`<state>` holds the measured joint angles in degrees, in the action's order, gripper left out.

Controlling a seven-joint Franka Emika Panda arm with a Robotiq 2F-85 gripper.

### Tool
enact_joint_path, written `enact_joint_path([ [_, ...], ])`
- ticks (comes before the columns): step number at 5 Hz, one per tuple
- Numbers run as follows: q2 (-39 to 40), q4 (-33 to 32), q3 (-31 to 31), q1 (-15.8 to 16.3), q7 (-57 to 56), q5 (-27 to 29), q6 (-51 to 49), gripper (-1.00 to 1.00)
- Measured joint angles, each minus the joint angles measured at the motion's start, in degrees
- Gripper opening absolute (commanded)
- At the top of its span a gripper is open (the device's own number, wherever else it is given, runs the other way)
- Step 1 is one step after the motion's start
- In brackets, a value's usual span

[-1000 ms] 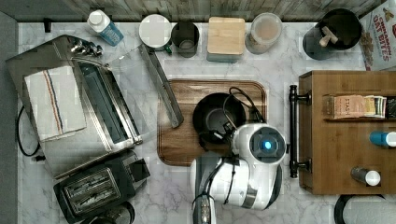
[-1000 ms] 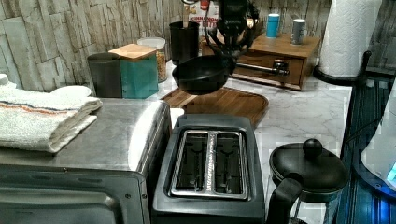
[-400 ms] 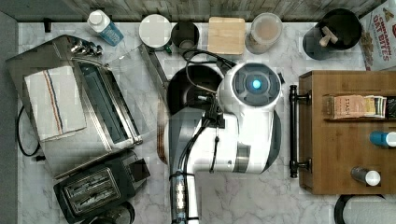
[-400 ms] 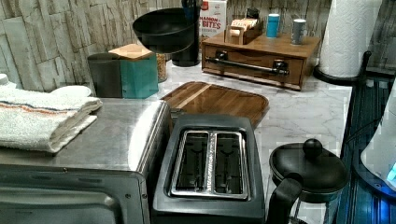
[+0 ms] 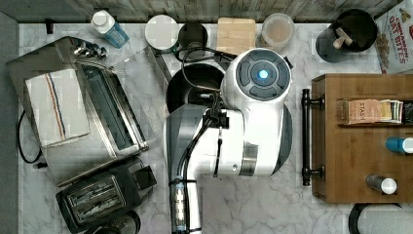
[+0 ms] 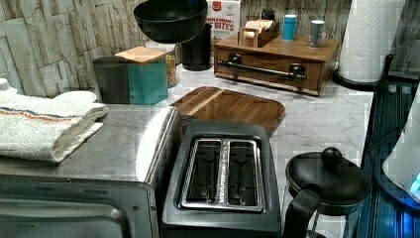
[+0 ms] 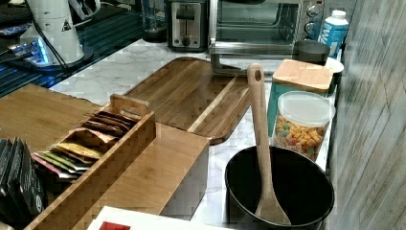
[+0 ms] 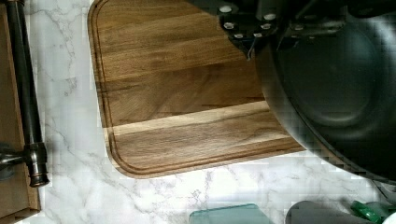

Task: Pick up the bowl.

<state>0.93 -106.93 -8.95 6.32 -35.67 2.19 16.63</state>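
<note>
Bowl hangs in the air, clear of the cutting board and above the containers along the counter's back edge. In the wrist view the bowl is beside the gripper mount; finger state cannot be told.

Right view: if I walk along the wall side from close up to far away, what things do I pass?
Black pot with the wooden spoon → clear jar of colourful cereal → teal canister with a wooden lid → small dark cup → blue bottle with a white cap.
</note>
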Motion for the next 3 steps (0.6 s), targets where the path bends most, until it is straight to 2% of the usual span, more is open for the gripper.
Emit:
enact_joint_path([
  [3, 1.52, -0.06, -0.06, -0.05, 0.00, -1.04, -1.92, -1.00],
])
